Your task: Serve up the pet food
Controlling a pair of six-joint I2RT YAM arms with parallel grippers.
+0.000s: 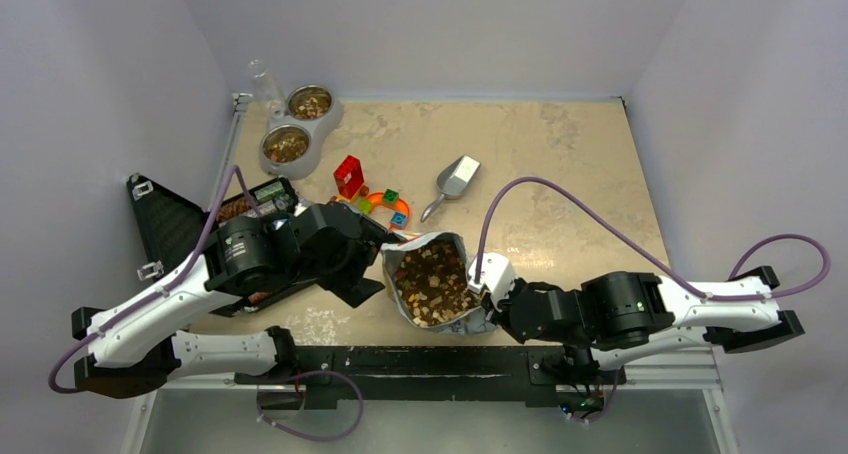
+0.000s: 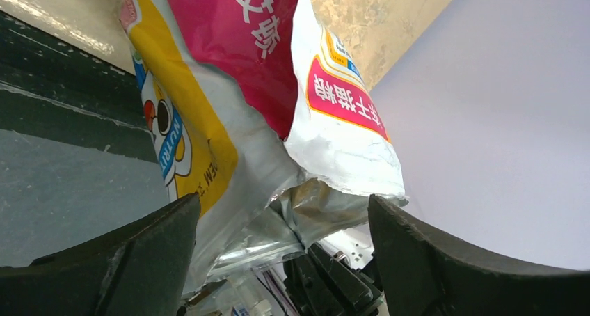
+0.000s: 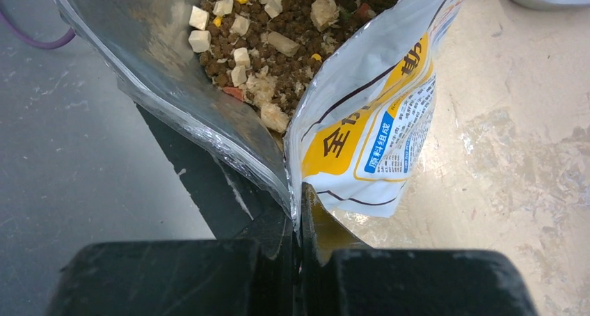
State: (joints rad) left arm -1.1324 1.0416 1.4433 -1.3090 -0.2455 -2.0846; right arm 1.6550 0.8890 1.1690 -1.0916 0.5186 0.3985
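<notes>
An open foil bag [image 1: 452,244] stands at the near middle of the table, holding the pet food [image 1: 432,282], brown kibble mixed with pale chunks. My right gripper [image 1: 490,309] is shut on the bag's right rim. The right wrist view shows the seam [image 3: 296,191] pinched between the fingers and the pet food [image 3: 278,17] inside. My left gripper [image 1: 375,264] is open at the bag's left side. In the left wrist view its jaws stand wide apart with the bag's crumpled edge [image 2: 313,204] between them, untouched.
A grey double bowl [image 1: 297,129] with kibble in both cups sits at the back left, beside a clear bottle [image 1: 265,82]. A metal scoop [image 1: 455,182] and colourful toy blocks [image 1: 350,177] lie behind the bag. An open black case [image 1: 262,196] sits at the left.
</notes>
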